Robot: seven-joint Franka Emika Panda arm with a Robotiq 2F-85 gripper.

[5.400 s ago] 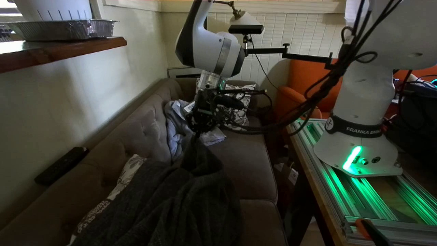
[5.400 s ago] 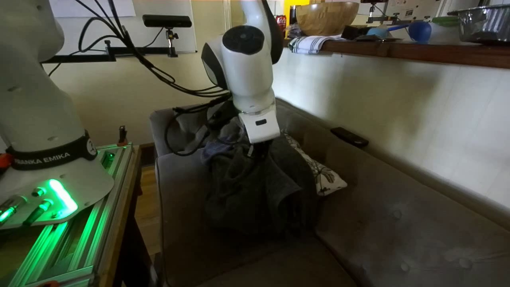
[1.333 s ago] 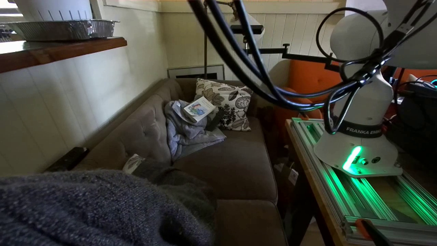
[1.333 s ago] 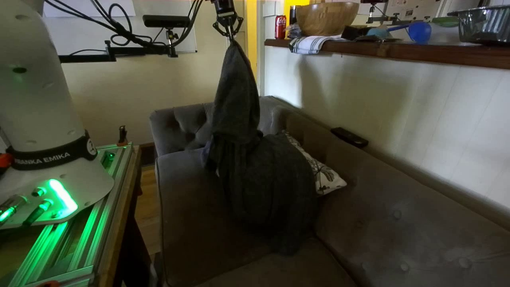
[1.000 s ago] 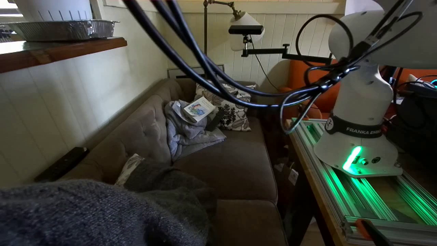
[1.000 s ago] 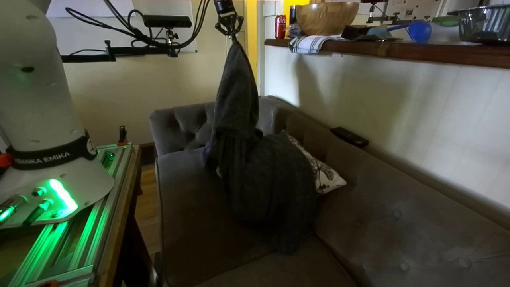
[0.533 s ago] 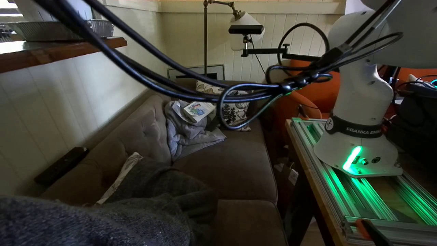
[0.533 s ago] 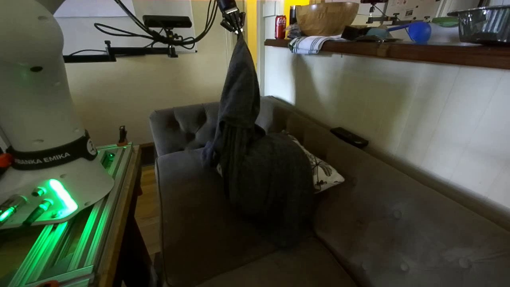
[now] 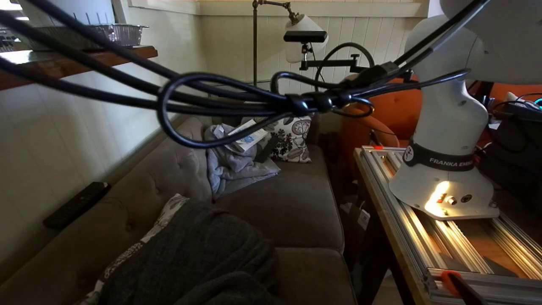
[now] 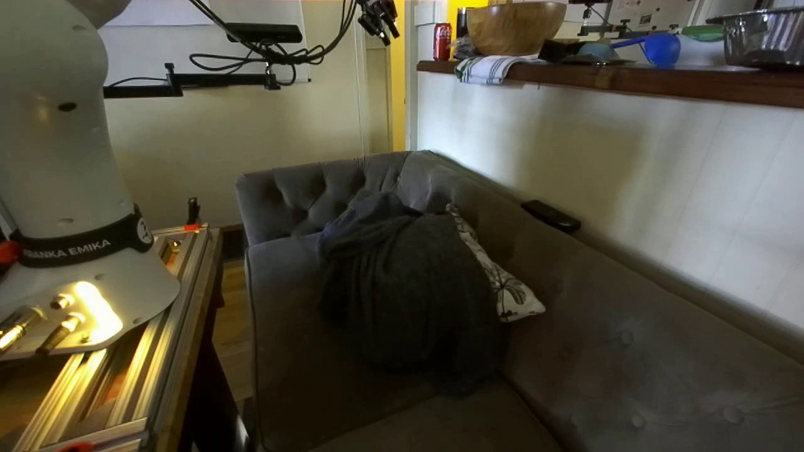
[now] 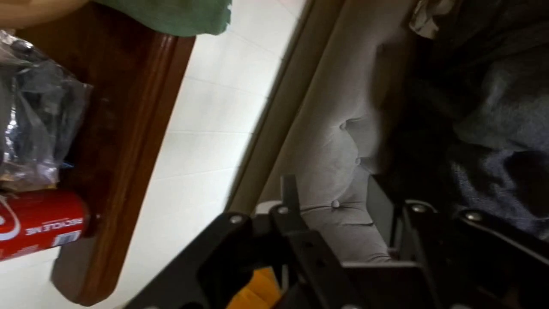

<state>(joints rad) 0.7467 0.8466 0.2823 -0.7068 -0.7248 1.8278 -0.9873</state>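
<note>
Evidently, the gripper (image 11: pixel 334 195) stands empty with its jaws parted, high over the tufted gray sofa (image 10: pixel 301 314) and well apart from the dark gray blanket (image 10: pixel 421 295), which lies heaped on the seat and partly hides a floral throw pillow (image 10: pixel 518 296) against the backrest. In the wrist view, a red soda can (image 11: pixel 43 223) and a clear plastic bag (image 11: pixel 38 111) sit on a varnished wooden ledge (image 11: pixel 139 141) off to one side. Farther out, in an exterior view, a book (image 9: pixel 250 142) rests on a lighter gray blanket (image 9: pixel 235 166) by a leaf-print cushion (image 9: pixel 293 140), partly behind black cables (image 9: pixel 254 101).
</note>
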